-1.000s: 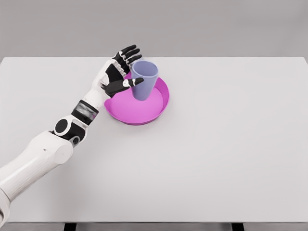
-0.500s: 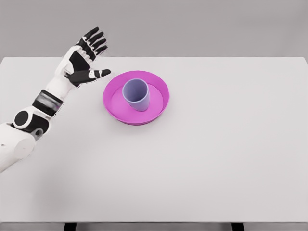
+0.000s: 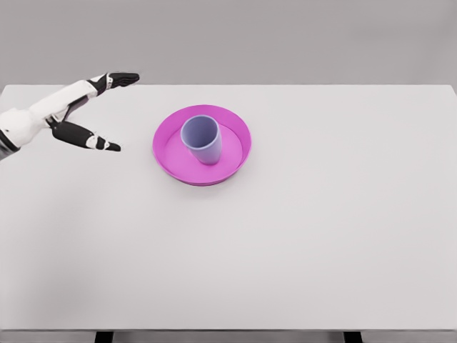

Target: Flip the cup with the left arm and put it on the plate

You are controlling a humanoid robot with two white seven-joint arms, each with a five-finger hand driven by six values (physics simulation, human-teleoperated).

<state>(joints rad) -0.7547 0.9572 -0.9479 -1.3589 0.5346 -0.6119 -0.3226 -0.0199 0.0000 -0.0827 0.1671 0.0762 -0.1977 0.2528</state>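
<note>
Unmarked cup (image 3: 201, 138) stands upright on plate (image 3: 171, 156).

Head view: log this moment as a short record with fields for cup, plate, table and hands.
cup: lavender plastic cup, upright, mouth up, standing inside the plate
plate: round magenta plate with raised rim, on the table
table: white tabletop
left hand: left hand at the far left, fingers spread, holding nothing, apart from the plate
right hand: not in view
</note>
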